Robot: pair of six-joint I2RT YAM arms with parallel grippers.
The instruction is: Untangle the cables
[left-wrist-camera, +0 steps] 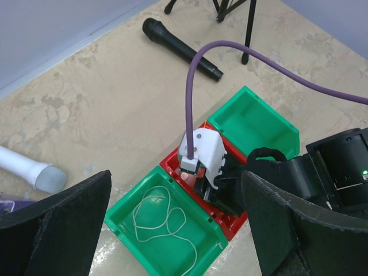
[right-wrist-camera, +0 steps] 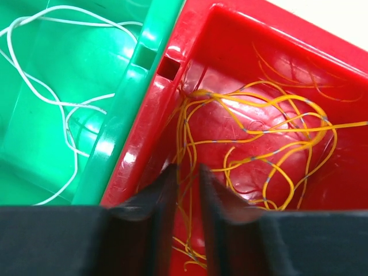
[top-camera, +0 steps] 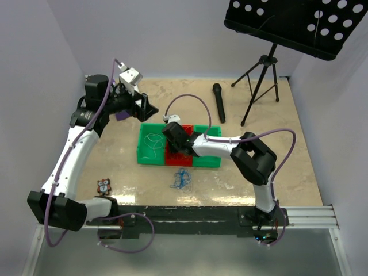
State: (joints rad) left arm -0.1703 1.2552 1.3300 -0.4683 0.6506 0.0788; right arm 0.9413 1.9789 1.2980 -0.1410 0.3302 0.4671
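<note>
Right claw down in red bin; left claw held wide open above.
Yellow cable is looped there, strands between barely parted fingers; white cable in green bin; blue cable bunched on table, no clear axis.

No legible text, label, brand, number or sign on anything in the three views.
</note>
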